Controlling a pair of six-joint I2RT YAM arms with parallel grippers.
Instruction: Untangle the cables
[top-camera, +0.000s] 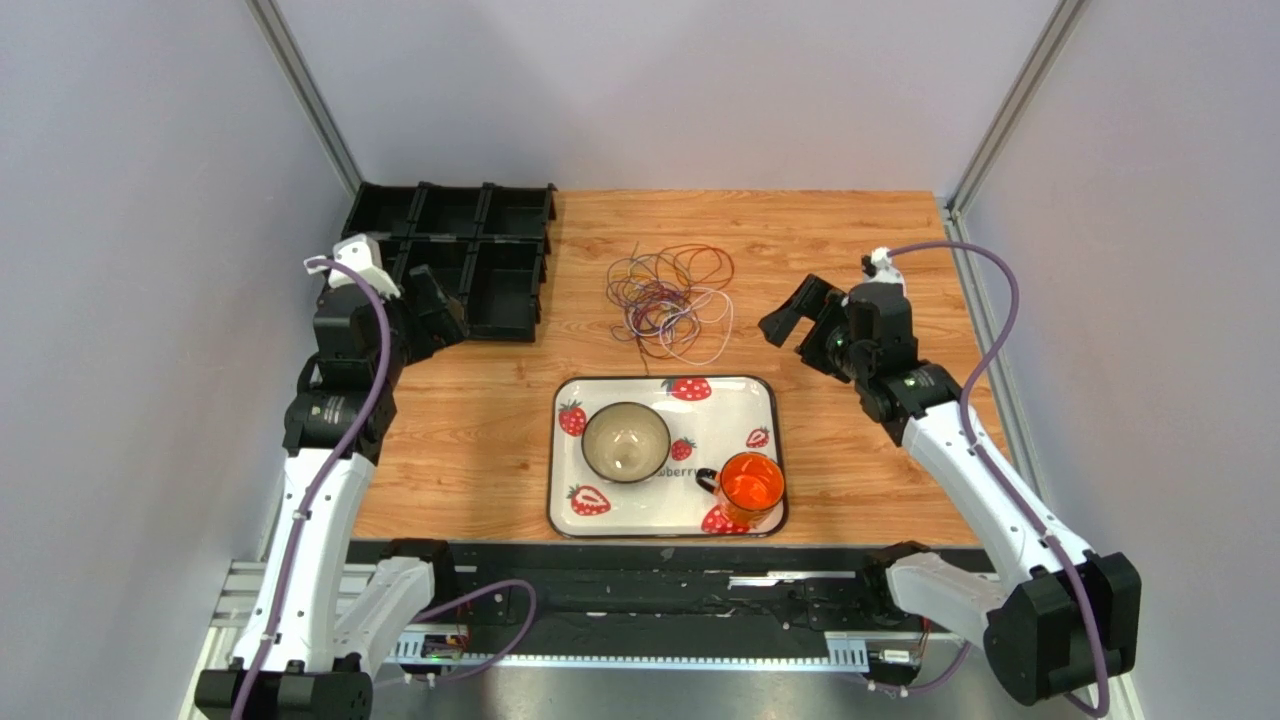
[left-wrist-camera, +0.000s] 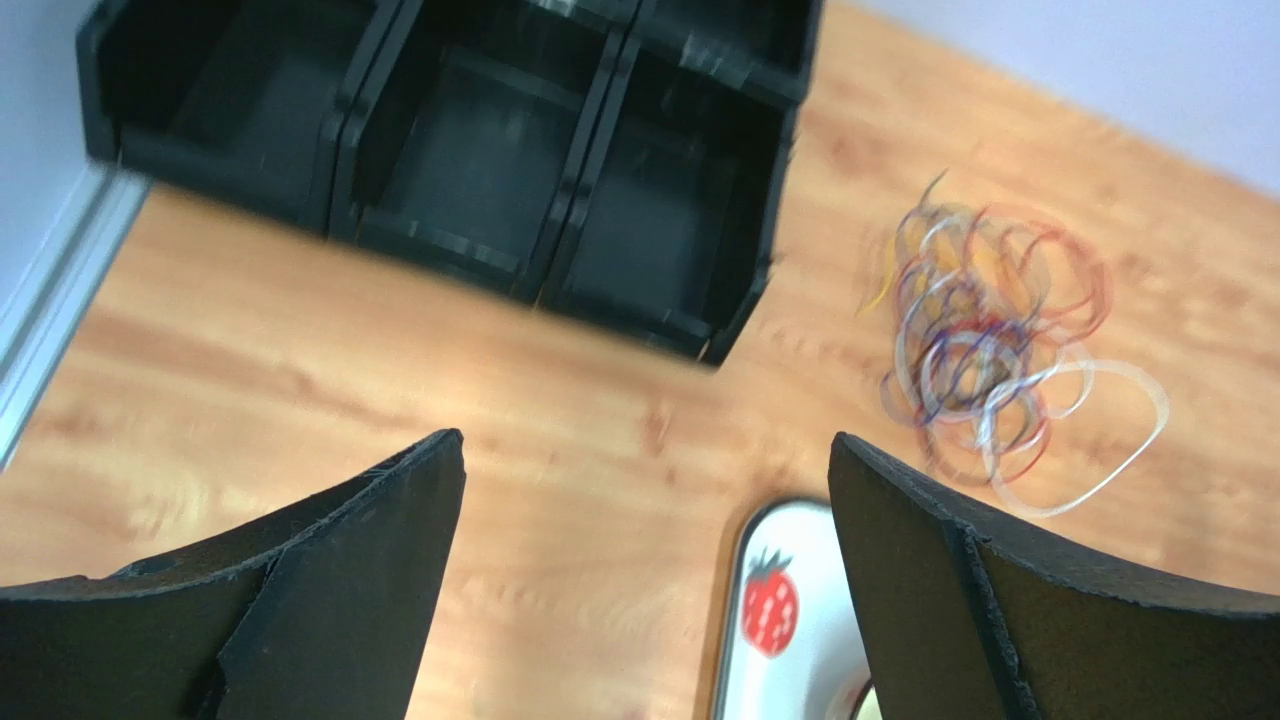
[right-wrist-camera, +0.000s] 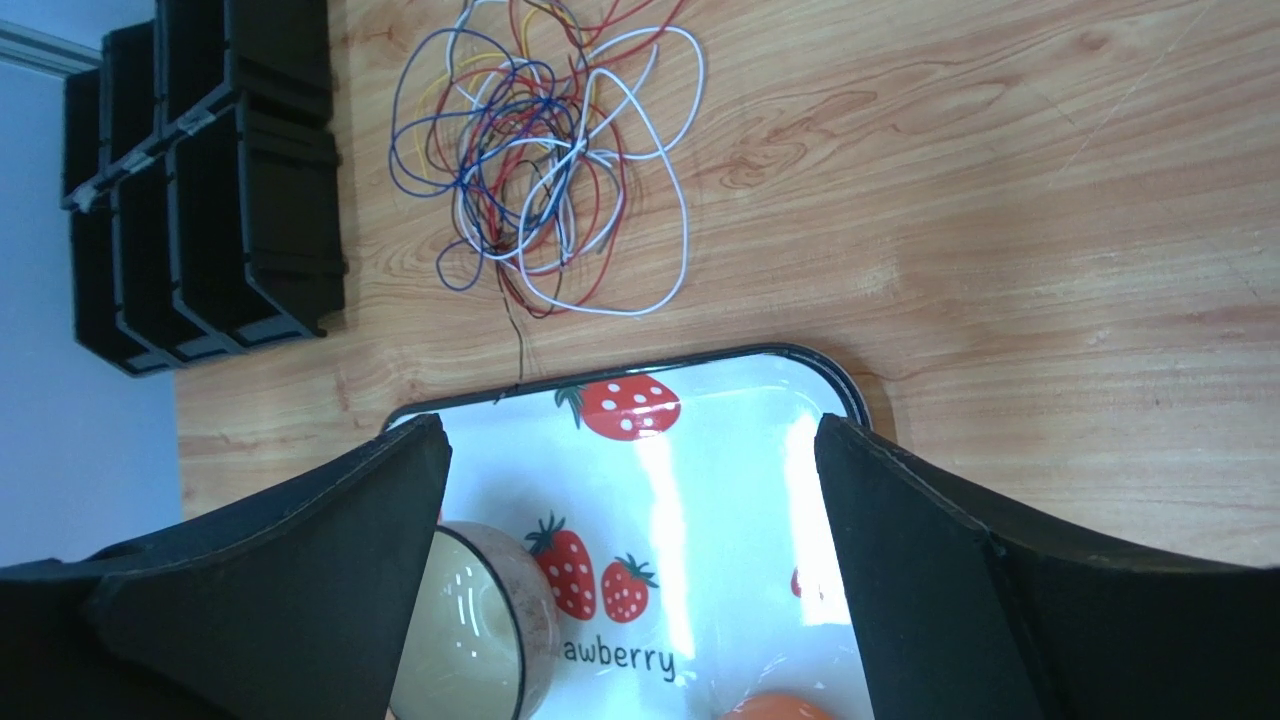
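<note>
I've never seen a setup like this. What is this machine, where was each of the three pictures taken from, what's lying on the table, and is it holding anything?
These are two robot arms bolted at the near edge of a wooden table. The wide picture looks down from above and behind them. The other two come from a small camera on each wrist, so the black wedges at the bottom are that arm's own fingers. On the table lie a tangle of thin coloured cables, a block of black bins, and a strawberry-print tray carrying a bowl and an orange cup. The left gripper and the right gripper both stand open and hold nothing. Neither touches the cables.
</note>
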